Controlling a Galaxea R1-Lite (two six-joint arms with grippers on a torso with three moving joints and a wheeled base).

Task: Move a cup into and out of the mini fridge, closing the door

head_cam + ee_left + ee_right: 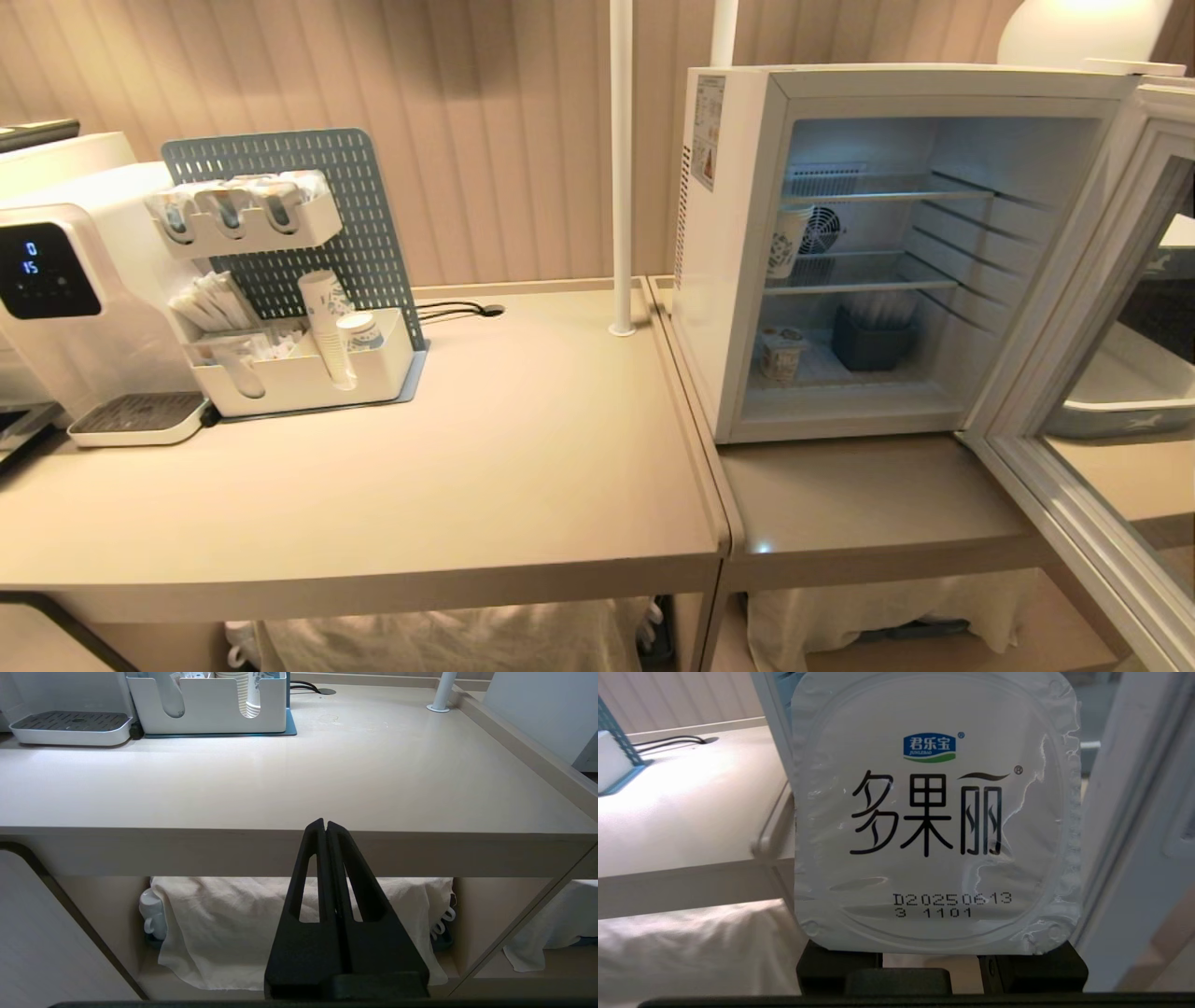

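Head view: the mini fridge (738,261) stands on the right desk (840,504) with the door (1083,392) swung wide; a tub sits on its floor, but neither arm shows here.
Left wrist view: the left hand (325,828) is pressed shut and empty, parked before the desk's front edge.
Right wrist view: the right hand (943,970) grips the cup (936,812), lid towards the camera, outside beside the door frame.
Doing it well: I'd carry it level, clear of the door's edge.
Hidden: the lid blocks the fingers and most beyond.
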